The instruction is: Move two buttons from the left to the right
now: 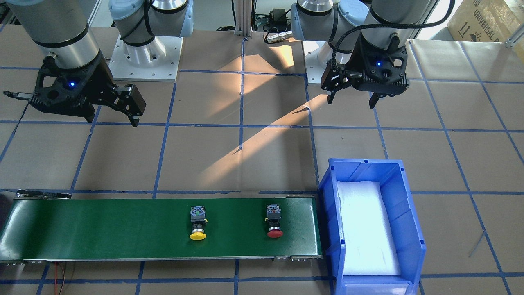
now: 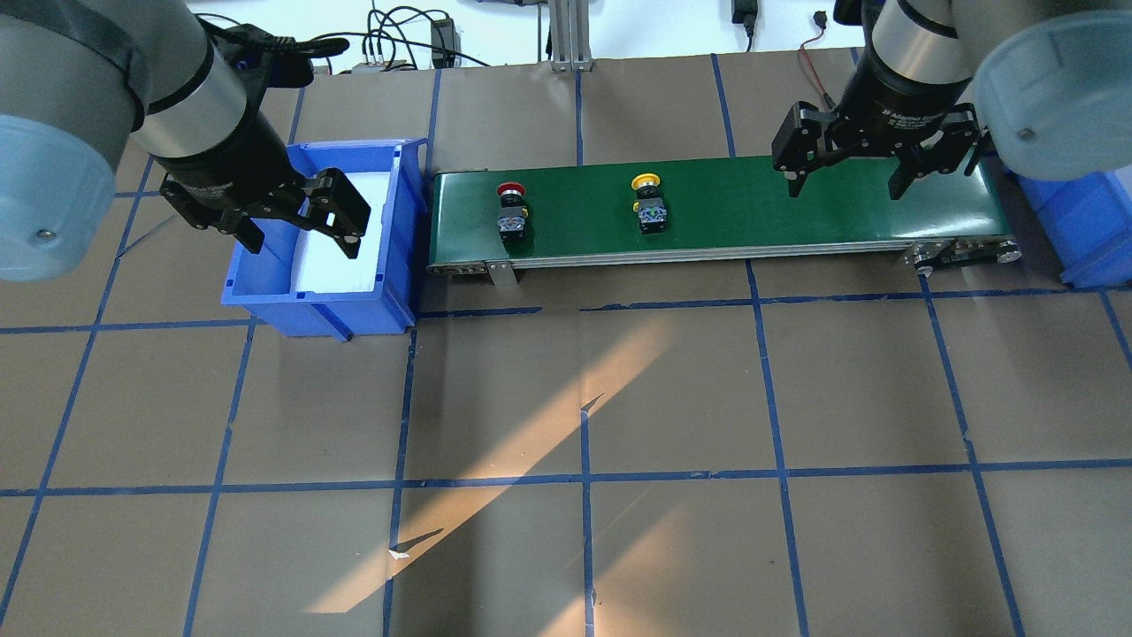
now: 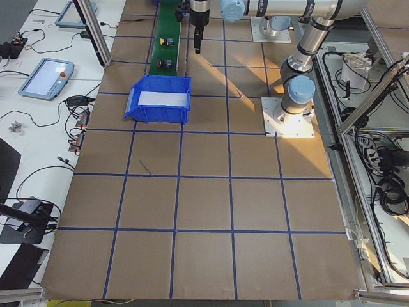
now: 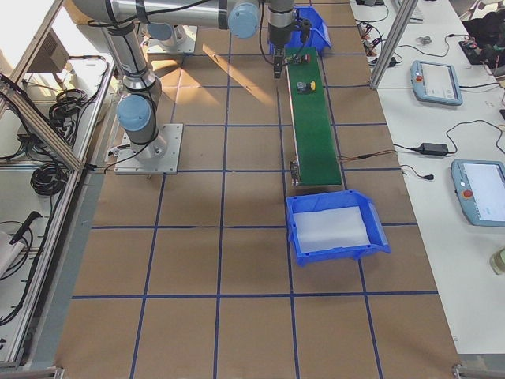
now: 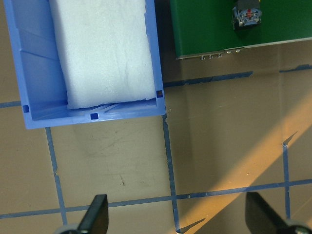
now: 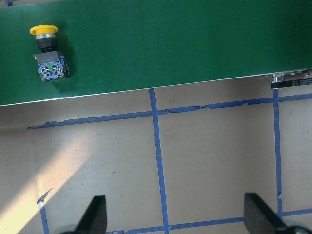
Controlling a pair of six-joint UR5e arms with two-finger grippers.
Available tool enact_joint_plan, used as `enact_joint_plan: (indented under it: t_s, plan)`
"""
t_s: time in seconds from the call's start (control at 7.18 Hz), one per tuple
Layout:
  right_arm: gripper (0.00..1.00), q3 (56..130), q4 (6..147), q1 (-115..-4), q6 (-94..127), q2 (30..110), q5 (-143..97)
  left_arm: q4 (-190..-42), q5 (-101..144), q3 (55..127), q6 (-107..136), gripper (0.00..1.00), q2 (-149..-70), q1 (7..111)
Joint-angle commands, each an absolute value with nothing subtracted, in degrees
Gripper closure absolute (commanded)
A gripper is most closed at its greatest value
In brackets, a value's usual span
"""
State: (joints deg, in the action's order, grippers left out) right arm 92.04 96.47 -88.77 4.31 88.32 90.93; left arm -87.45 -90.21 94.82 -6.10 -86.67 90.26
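Two buttons lie on their sides on the green conveyor belt [image 1: 123, 229]. The red button [image 1: 274, 223] is near the belt's left end, also in the overhead view [image 2: 511, 211] and the left wrist view [image 5: 247, 14]. The yellow button [image 1: 197, 225] lies mid-belt, also in the overhead view [image 2: 648, 203] and the right wrist view [image 6: 47, 53]. My left gripper [image 1: 352, 102] is open and empty, raised on the robot's side of the left blue bin [image 1: 409, 213]. My right gripper [image 1: 113, 121] is open and empty, raised on the robot's side of the belt's right part.
The left blue bin [image 2: 402, 221] holds a white foam pad [image 2: 340, 234] and stands against the belt's left end. A second blue bin [image 2: 1092, 230] stands past the belt's right end. Brown paper with blue tape lines covers the table [image 2: 584, 398].
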Motion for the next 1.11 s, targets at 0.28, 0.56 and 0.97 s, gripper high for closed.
enact_joint_plan:
  t_s: [0.28,0.56,0.97]
  plan:
    - [0.00,92.0,96.7,-88.7,4.0,88.0,91.1,-87.5,-90.3,94.9,-6.2,0.00,-86.6,90.4]
    - [0.00,91.4,95.7,-88.7,4.1,88.2,91.1,-87.5,-90.3,94.8,-6.2,0.00,-86.9,90.4]
    - [0.00,90.4,92.7,-88.6,4.6,88.5,91.0,-86.8,-89.9,92.6,-5.4,0.00,-88.6,90.4]
